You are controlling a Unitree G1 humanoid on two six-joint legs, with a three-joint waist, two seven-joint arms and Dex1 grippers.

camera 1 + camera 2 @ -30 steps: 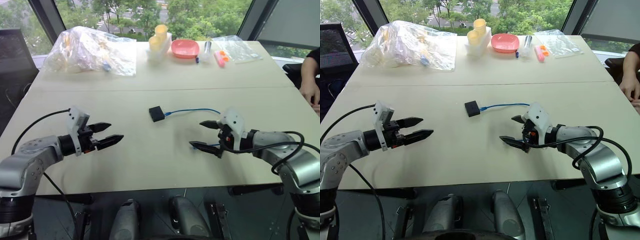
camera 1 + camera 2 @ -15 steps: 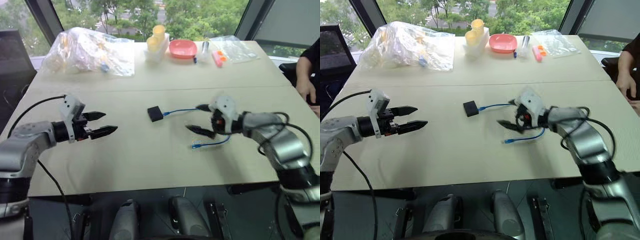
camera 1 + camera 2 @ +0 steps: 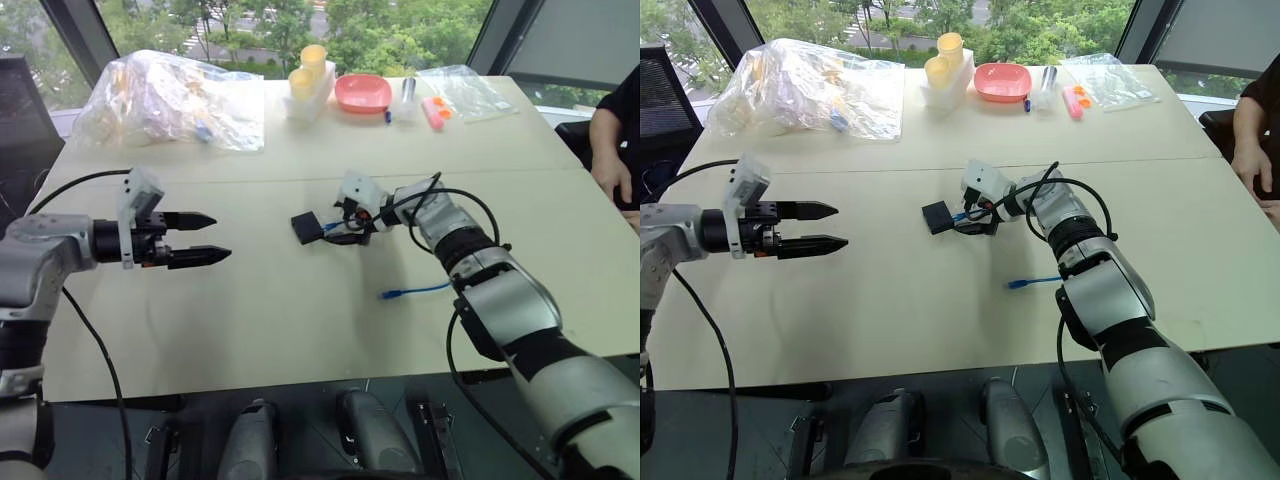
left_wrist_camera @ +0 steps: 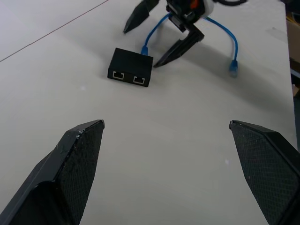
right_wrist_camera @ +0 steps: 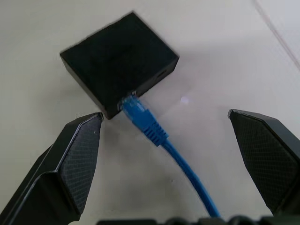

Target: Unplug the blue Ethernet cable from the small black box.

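Right wrist view puts you very close now: the small black box [image 5: 119, 61] sits just past your right gripper [image 5: 164, 154], and the blue Ethernet cable [image 5: 159, 140] runs out from between the two spread fingers into the side of the box, still plugged in. Nothing is pinched.

A second ago this gripper hung well back from the box, near the cable's loose end. Since then the arm has reached in toward the box, and the loose plug [image 3: 388, 294] now lies behind the gripper on the table [image 3: 300, 330].

Your left gripper [image 3: 205, 238] is also spread wide and holds nothing. The box lies well ahead of it. It has barely moved.
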